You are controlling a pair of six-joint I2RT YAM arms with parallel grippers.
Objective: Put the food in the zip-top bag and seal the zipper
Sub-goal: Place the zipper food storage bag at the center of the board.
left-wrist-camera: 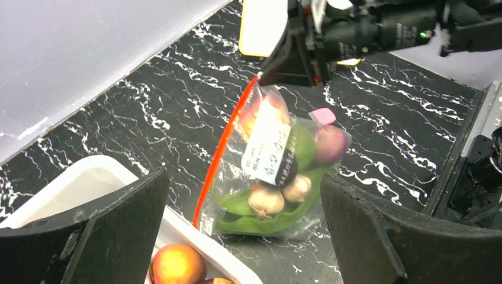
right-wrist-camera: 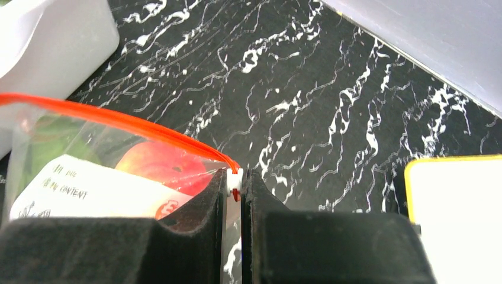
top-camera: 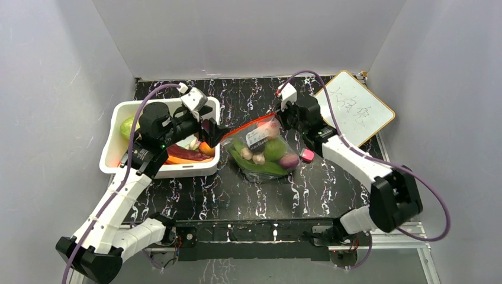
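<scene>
Your right gripper [right-wrist-camera: 235, 183] is clamping the far end of the red-orange zipper strip [left-wrist-camera: 220, 155]; the clear crinkly plastic bag [left-wrist-camera: 267, 155] of toy food [left-wrist-camera: 264, 200] is resting mid-table; your left gripper [left-wrist-camera: 243, 180] is gaping, apparently off it.

Print on the zip-top bag [left-wrist-camera: 308, 177] label [left-wrist-camera: 266, 151] is partly legible.

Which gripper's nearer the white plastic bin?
Left. Left gripper hangs open over the edge of the white plastic bin; right gripper, beyond the clear zip-top bag, shut on its red-orange zipper strip.
</scene>
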